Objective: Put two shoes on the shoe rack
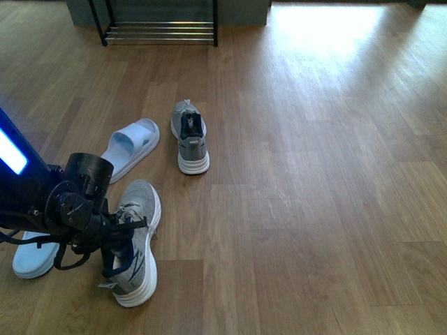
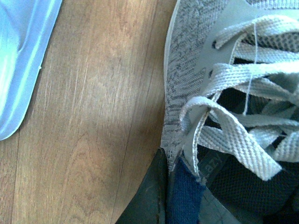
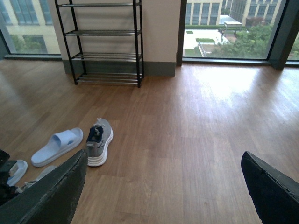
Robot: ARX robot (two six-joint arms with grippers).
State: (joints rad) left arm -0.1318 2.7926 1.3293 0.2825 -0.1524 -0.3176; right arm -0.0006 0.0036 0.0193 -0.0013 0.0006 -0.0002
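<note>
The left gripper [image 1: 108,241] sits at the collar of the near sneaker [image 1: 143,209], jaws astride it; they are clamped. The right gripper [image 3: 164,157] gapes wide and empty. The first pick seems underway. Next, lift and carry past the second sneaker [image 1: 190,136] to the distant shoe rack [image 1: 159,28].

Pale blue slides are lying apart on the wood floor [image 1: 314,209]: far slide [image 1: 133,148] sitting sole-down, near slide [image 1: 31,255] only partly showing. Sun's glaring in thru the windows [image 3: 224,23].
</note>
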